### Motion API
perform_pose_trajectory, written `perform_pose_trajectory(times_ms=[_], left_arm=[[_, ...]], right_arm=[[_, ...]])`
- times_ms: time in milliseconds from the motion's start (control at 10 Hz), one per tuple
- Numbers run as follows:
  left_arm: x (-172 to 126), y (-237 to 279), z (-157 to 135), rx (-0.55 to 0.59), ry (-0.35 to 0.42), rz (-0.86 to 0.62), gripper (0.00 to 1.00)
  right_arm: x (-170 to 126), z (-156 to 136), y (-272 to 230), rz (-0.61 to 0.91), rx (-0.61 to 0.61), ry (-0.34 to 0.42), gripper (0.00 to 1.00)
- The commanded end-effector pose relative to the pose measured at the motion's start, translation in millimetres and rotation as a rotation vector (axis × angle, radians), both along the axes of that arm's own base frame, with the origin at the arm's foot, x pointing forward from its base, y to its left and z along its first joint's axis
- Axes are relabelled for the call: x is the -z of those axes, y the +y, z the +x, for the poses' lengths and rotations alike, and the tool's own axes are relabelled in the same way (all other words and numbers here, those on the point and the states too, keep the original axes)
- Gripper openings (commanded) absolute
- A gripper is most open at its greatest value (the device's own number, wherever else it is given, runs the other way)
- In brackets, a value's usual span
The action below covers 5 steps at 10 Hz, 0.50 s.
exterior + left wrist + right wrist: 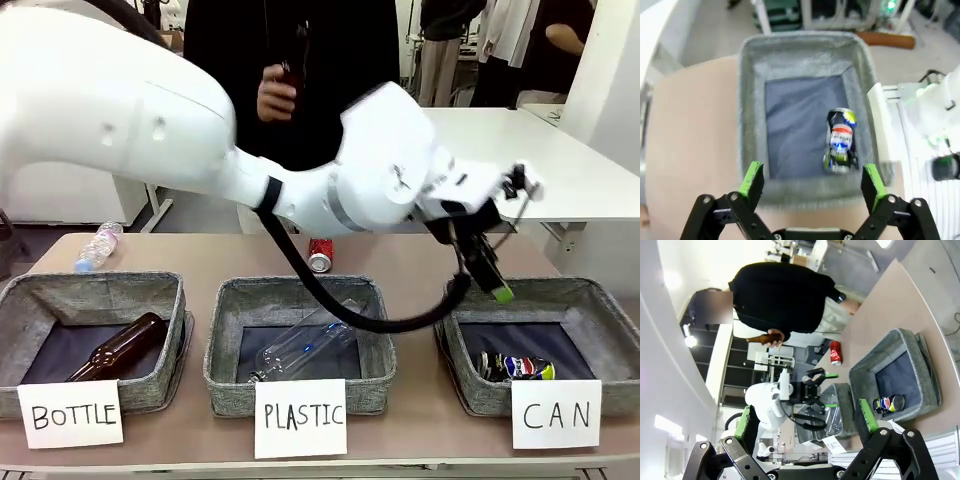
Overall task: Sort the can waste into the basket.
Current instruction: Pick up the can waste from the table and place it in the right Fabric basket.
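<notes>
The dark blue and silver can (515,367) lies on its side in the grey basket (610,300) signed "CAN" (556,413). My left gripper (490,275) hangs open and empty above that basket's back left corner. In the left wrist view the left gripper (812,172) is spread wide over the basket (805,42), with the can (841,140) lying below. The red can (320,255) lies on the table behind the middle basket. My right gripper (805,412) is open and empty, held high and far off; its view shows the red can (835,352), blue can (888,403) and basket (865,371).
The "BOTTLE" basket (100,290) holds a brown bottle (120,348). The "PLASTIC" basket (295,290) holds a clear bottle (300,345). Another clear bottle (98,245) lies at the table's far left. A person at the far side holds a brown bottle (290,75).
</notes>
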<state>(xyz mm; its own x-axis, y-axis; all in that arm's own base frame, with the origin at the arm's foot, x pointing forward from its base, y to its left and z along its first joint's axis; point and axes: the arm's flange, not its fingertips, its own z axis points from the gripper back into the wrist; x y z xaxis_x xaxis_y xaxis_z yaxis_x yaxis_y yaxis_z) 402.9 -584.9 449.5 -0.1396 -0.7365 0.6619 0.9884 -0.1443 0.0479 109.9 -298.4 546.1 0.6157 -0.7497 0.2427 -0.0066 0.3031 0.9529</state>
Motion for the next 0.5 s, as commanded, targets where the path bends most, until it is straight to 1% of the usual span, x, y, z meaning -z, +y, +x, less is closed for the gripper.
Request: perform_pose_trajectory(times_ms=[0, 100, 200, 300, 400], left_arm=[[-74, 140, -29, -0.231, 0.125, -0.008, 1.00], [-103, 223, -45, -0.361, 0.182, -0.078, 1.00], [-114, 280, -52, -0.570, 0.234, -0.058, 1.00], [-119, 330, -58, -0.721, 0.307, -0.111, 1.00], [-115, 379, -60, -1.030, 0.411, -0.127, 1.00]], right_arm=[[0, 0, 0, 0.000, 0.000, 0.000, 1.00], [-28, 5, -39, -0.200, 0.226, -0.023, 1.00], [-47, 26, -13, -0.113, 0.121, -0.088, 1.00], [-58, 53, 38, -0.084, -0.005, -0.118, 1.00], [-66, 75, 93, -0.054, -0.135, -0.126, 1.00]])
